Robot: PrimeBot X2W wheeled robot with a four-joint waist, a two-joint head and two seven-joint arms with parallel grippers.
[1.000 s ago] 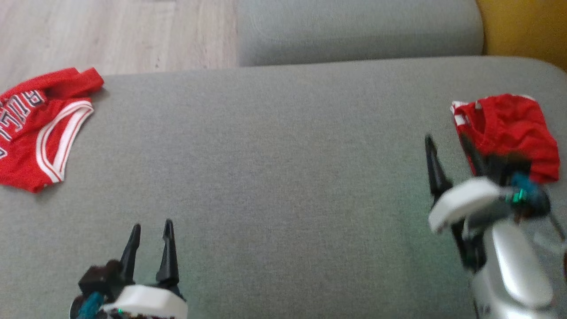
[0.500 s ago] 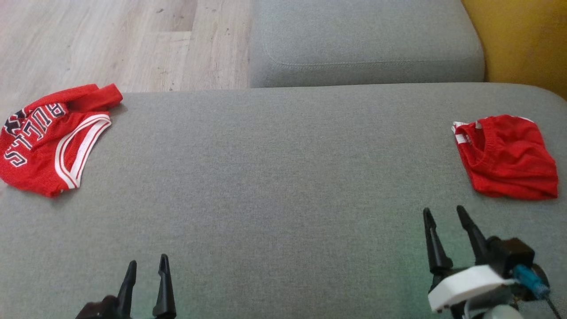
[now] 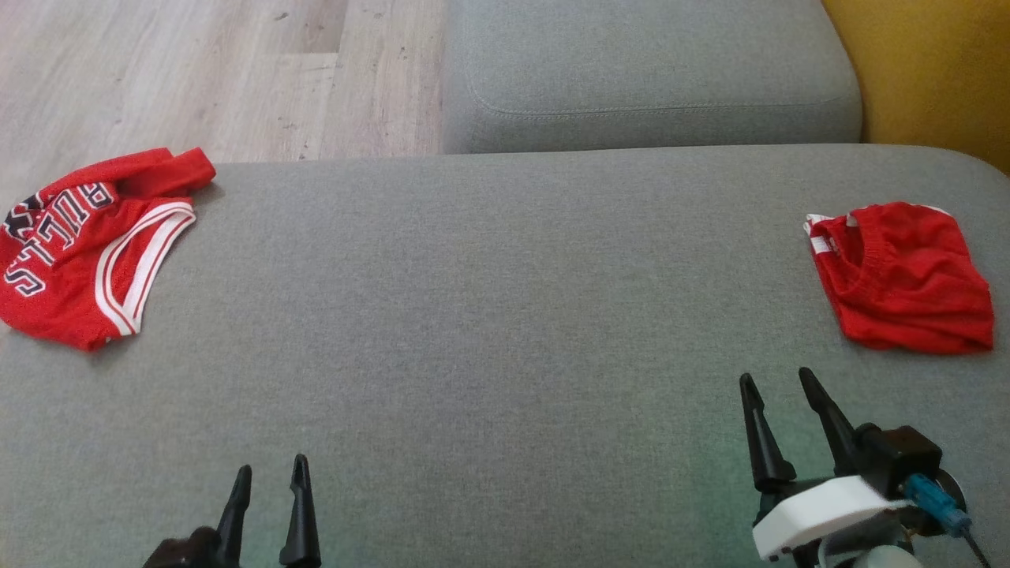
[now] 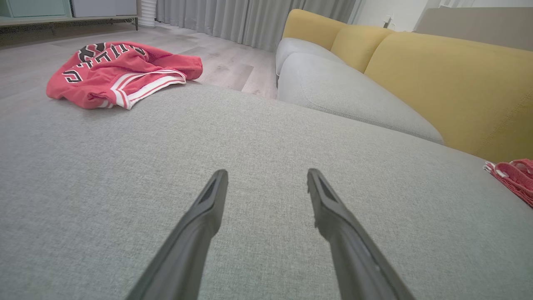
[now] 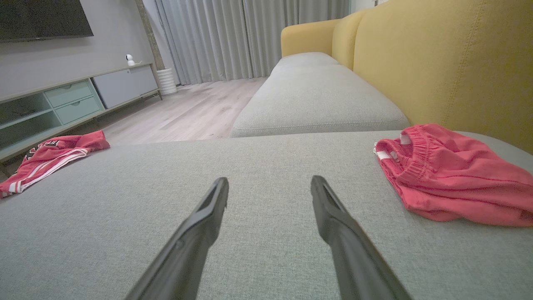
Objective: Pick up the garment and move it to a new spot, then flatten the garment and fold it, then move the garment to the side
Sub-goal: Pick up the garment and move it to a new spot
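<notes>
A crumpled red jersey garment (image 3: 71,252) with white trim and lettering lies at the far left edge of the grey cushion (image 3: 489,315). It also shows in the left wrist view (image 4: 120,75) and the right wrist view (image 5: 50,156). A second red garment (image 3: 907,276), bunched with an elastic waistband, rests at the far right (image 5: 449,175) (image 4: 516,177). My left gripper (image 3: 271,465) (image 4: 267,175) is open over bare cushion at the lower left. My right gripper (image 3: 775,375) (image 5: 270,181) is open, near and to the left of the right garment, apart from it.
A second grey seat cushion (image 3: 647,71) lies beyond, with the yellow sofa back (image 3: 939,71) on the right. Wood floor (image 3: 197,71) runs past the cushion's left far edge. A low TV cabinet (image 5: 62,100) and curtains (image 5: 250,37) stand across the room.
The right gripper has drawn back from the right garment toward me, empty. The head camera tilted, so the whole picture shifted. The left gripper sits lower in view.
</notes>
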